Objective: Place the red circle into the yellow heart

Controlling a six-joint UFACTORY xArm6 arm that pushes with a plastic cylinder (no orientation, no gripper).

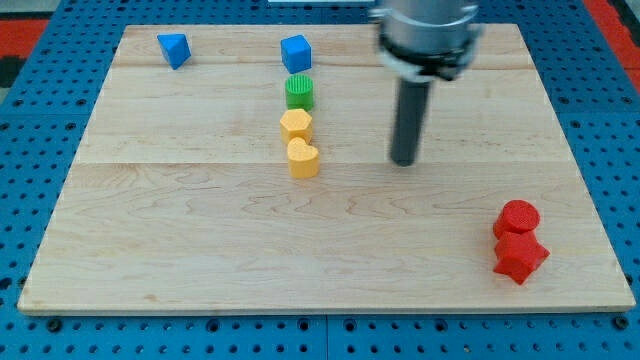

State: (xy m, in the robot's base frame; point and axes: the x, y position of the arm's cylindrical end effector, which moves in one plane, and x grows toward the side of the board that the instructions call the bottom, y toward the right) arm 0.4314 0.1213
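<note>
Red circle (517, 216) sits near desk's (200, 250) right edge toward the view's bottom, touching red star (520, 257) below it. Yellow heart (303, 157) well apart to the left, under a yellow hexagon (296, 124). Nothing pushed yet, by my judgement.

End effector: bare rod, grasps nothing. My tip (403, 162) stands between heart and circle, touching neither. Arm cut off at top.
</note>
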